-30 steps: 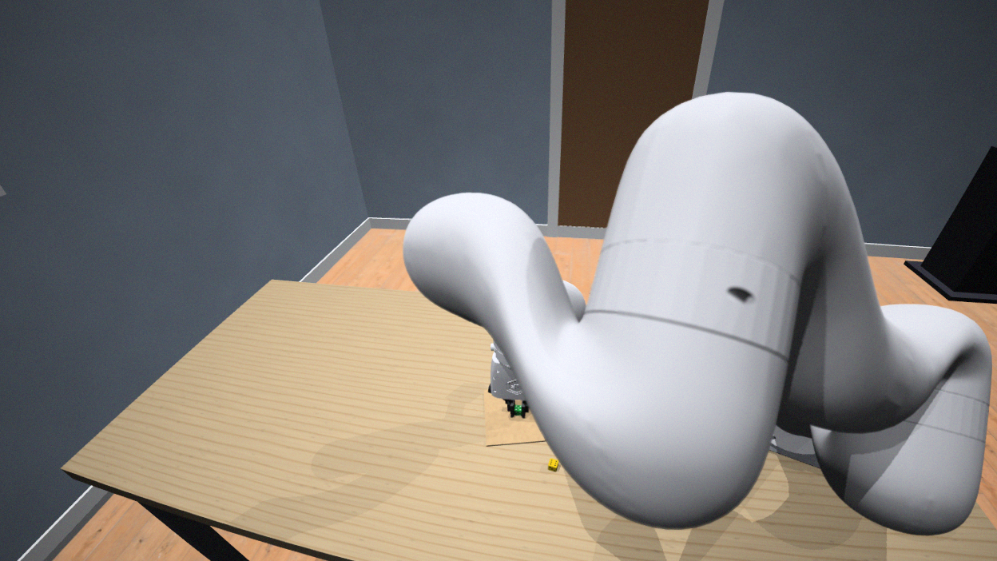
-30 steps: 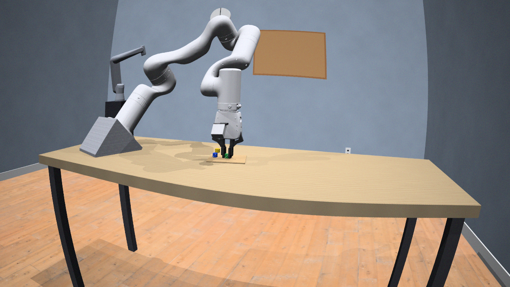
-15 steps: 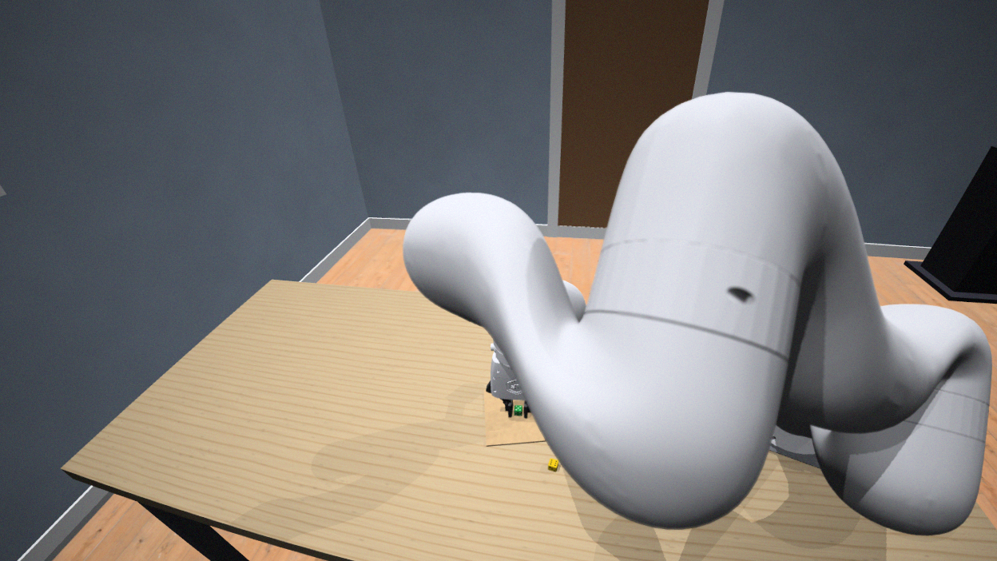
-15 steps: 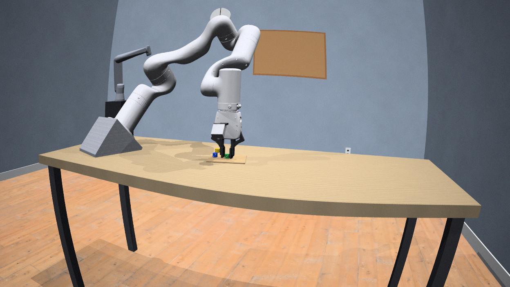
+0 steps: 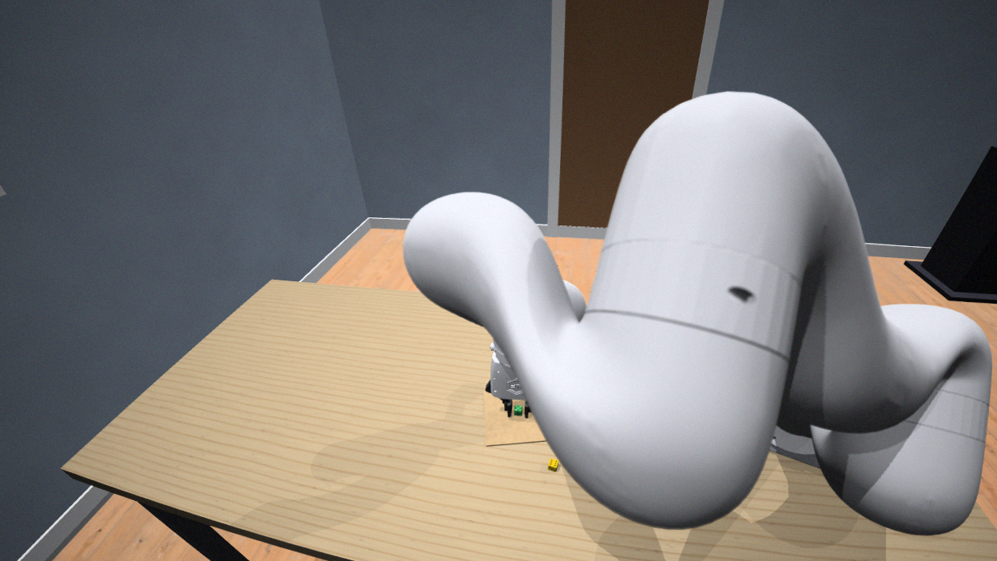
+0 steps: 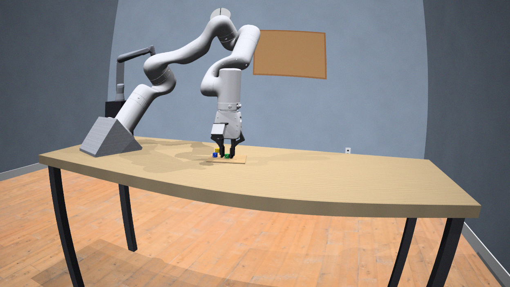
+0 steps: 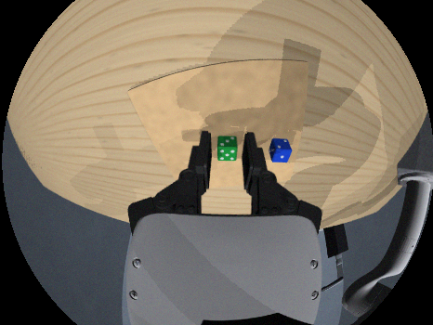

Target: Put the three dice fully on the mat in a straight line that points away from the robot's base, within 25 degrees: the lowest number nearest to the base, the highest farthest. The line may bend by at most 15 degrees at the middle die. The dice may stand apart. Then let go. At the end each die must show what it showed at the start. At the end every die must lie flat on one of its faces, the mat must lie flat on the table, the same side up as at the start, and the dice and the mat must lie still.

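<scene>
The jaws stand open astride the green die (image 5: 518, 410) (image 6: 227, 156) (image 7: 227, 154), which sits on the mat (image 5: 502, 434) (image 6: 239, 160) (image 7: 155, 113). The blue die (image 6: 214, 155) (image 7: 281, 150), baseward of them, seems placed too. The yellow die (image 5: 553, 464) (image 6: 217, 150), off to their side, remains off the mat, probably destined for the far end.

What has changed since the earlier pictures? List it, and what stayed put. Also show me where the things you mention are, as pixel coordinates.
The gripper (image 5: 518, 411) (image 6: 227, 156) (image 7: 227, 144) has spread its fingers, letting go of the green die (image 5: 518, 410) (image 6: 227, 155) (image 7: 227, 149). The background arm (image 6: 133, 55) (image 7: 333, 284) has swung rightward in the exterior view. The mat (image 5: 505, 434) (image 6: 238, 160) (image 7: 158, 107), blue die (image 6: 214, 154) (image 7: 281, 150) and yellow die (image 5: 553, 464) (image 6: 217, 150) look unmoved, as does the green one.
</scene>
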{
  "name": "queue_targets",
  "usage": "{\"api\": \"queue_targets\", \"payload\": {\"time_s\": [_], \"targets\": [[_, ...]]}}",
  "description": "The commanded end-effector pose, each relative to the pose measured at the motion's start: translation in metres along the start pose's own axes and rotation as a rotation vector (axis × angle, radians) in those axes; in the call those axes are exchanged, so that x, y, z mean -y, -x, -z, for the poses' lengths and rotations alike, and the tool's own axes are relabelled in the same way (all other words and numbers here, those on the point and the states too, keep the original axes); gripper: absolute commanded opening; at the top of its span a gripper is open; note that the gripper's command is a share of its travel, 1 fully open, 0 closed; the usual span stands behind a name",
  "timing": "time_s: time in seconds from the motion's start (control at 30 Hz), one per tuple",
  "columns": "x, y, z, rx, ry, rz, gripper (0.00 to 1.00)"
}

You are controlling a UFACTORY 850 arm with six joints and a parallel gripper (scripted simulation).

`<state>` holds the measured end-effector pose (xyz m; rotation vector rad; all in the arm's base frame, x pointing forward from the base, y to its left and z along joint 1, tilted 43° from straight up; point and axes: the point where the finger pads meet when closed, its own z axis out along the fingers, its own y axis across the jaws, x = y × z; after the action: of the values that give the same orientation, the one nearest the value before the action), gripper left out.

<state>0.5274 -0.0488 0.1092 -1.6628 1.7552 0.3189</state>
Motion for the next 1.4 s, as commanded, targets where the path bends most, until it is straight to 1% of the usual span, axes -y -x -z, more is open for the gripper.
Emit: {"api": "queue_targets", "payload": {"time_s": [0.0, 0.1, 0.2, 0.27, 0.5, 0.63, 0.77, 0.93, 0.97, 1.37], "targets": [[0.001, 0.0, 0.005, -0.001, -0.001, 0.001, 0.31], [0.001, 0.0, 0.014, -0.001, -0.001, 0.001, 0.31], [0.001, 0.0, 0.028, -0.001, -0.001, 0.001, 0.31], [0.001, 0.0, 0.028, -0.001, -0.001, 0.001, 0.31], [0.001, 0.0, 0.066, -0.001, -0.001, 0.001, 0.31], [0.001, 0.0, 0.082, -0.001, -0.001, 0.001, 0.31], [0.001, 0.0, 0.089, -0.001, -0.001, 0.001, 0.31], [0.001, 0.0, 0.09, -0.001, -0.001, 0.001, 0.31], [0.001, 0.0, 0.09, -0.001, -0.001, 0.001, 1.0], [0.001, 0.0, 0.09, -0.001, -0.001, 0.001, 1.0]]}}
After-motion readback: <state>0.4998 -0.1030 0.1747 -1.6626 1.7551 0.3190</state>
